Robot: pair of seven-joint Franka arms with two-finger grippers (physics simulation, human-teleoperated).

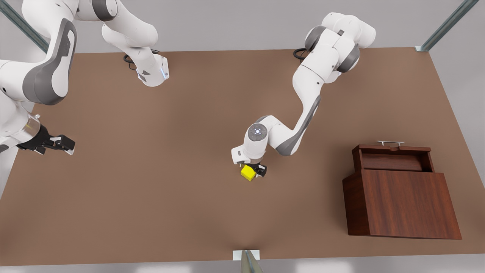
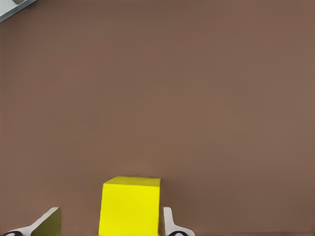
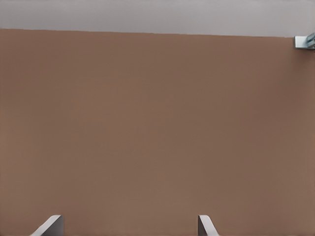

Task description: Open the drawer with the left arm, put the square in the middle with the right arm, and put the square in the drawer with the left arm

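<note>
The front view looks steeply down from high above the whole counter (image 1: 159,197), while both wrist views skim low and close over that same brown counter.

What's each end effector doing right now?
Left end effector: open around the square, one finger off it.
Right end effector: open, empty, waiting at the front view's left.
</note>
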